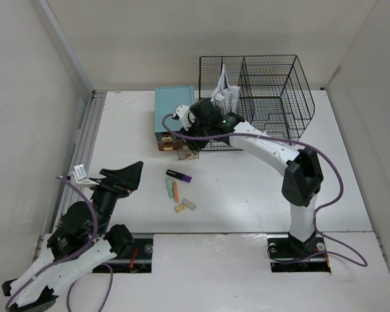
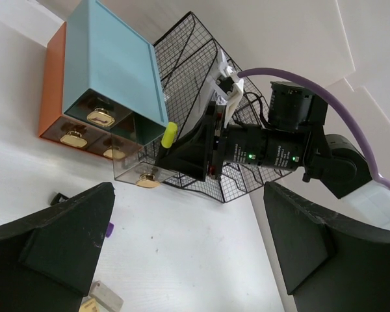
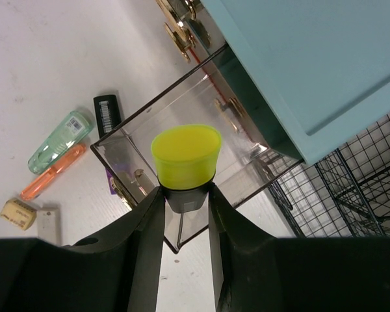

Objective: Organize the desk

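Note:
The white desk (image 1: 247, 188) carries a teal drawer box (image 1: 175, 107) beside a black wire rack (image 1: 266, 91). One clear drawer (image 1: 186, 155) is pulled open. My right gripper (image 1: 185, 133) is shut on a highlighter with a yellow cap (image 3: 185, 155), held just above the open drawer (image 3: 247, 140); its jaws (image 3: 185, 195) grip the black barrel. In the left wrist view the highlighter (image 2: 168, 135) hangs over the drawer (image 2: 140, 172). My left gripper (image 1: 127, 175) is open and empty above the desk (image 2: 182, 247), left of the loose items.
Loose items lie mid-desk: a black-and-purple pen (image 1: 179, 175), a green tube (image 1: 168, 187), an orange pen (image 1: 175, 191) and two small erasers (image 1: 185, 205). White papers (image 1: 224, 94) stand in the rack. A metal rail (image 1: 84, 143) runs along the left edge.

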`<state>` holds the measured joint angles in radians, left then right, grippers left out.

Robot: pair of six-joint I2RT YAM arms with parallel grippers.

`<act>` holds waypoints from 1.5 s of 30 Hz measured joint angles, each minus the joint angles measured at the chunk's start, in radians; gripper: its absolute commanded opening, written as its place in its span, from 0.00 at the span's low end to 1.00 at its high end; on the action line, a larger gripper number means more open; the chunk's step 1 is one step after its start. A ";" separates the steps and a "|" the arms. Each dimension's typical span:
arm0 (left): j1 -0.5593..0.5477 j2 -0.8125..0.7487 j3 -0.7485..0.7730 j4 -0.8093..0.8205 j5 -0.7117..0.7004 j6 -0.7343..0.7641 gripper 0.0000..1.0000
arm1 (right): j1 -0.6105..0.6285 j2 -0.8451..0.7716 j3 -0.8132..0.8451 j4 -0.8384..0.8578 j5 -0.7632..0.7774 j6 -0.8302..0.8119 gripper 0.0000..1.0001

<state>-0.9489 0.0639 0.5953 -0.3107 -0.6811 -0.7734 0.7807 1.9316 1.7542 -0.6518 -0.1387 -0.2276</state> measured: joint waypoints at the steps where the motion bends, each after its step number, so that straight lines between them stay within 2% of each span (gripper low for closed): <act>1: 0.000 0.000 0.000 0.000 0.000 0.000 0.99 | 0.000 0.006 0.006 -0.005 0.000 0.000 0.04; 2: 0.000 -0.001 0.000 0.000 0.000 0.000 0.99 | 0.000 0.012 0.013 -0.008 0.000 0.000 0.07; 3: 0.000 -0.001 0.000 0.000 0.000 0.000 0.99 | 0.000 0.018 0.019 -0.012 0.000 0.000 0.18; 6: 0.000 -0.003 0.000 0.000 0.000 0.000 0.99 | 0.000 0.027 0.029 -0.019 0.000 0.000 0.35; 13: 0.000 -0.010 0.000 0.000 0.000 0.000 0.99 | 0.000 0.027 0.042 -0.021 0.003 -0.007 0.59; 20: 0.000 -0.010 0.000 0.000 0.000 0.000 0.99 | 0.002 0.015 0.050 -0.027 0.003 -0.013 0.59; 22: 0.000 -0.010 0.000 0.000 0.000 0.000 0.99 | 0.004 0.003 0.050 -0.034 -0.006 -0.022 0.49; 24: 0.000 -0.010 0.000 0.000 0.000 0.001 0.99 | 0.008 -0.018 0.043 -0.046 -0.041 -0.042 0.29; 25: 0.000 -0.009 0.000 0.000 0.000 0.001 0.98 | 0.010 -0.035 0.034 -0.051 -0.076 -0.057 0.15; 27: 0.000 -0.009 0.000 0.000 0.000 0.001 0.96 | 0.015 -0.082 0.002 -0.055 -0.162 -0.110 0.07; 30: 0.000 -0.009 0.000 0.000 0.000 -0.002 0.95 | 0.030 -0.170 -0.079 -0.058 -0.286 -0.214 0.07; 34: 0.000 -0.009 0.000 0.000 -0.010 -0.021 0.94 | 0.102 -0.257 -0.230 -0.039 -0.332 -0.346 0.16; 35: 0.000 -0.009 0.000 0.000 -0.013 -0.025 0.94 | 0.130 -0.264 -0.271 -0.029 -0.325 -0.368 0.23; 36: 0.000 -0.009 0.000 0.000 -0.017 -0.030 0.94 | 0.151 -0.263 -0.311 -0.018 -0.314 -0.380 0.25; 38: 0.000 -0.010 0.000 0.000 -0.027 -0.042 0.94 | 0.193 -0.237 -0.365 -0.003 -0.286 -0.391 0.34; 42: 0.000 -0.023 -0.011 -0.004 -0.037 -0.055 0.94 | 0.212 -0.140 -0.380 0.046 -0.205 -0.363 0.35; 45: 0.000 -0.029 -0.013 -0.010 -0.039 -0.063 0.94 | 0.206 -0.063 -0.349 0.082 -0.143 -0.312 0.41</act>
<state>-0.9489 0.0349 0.5819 -0.3210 -0.7204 -0.8368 0.9867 1.8690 1.4055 -0.5694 -0.2813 -0.5396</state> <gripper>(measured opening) 0.941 0.380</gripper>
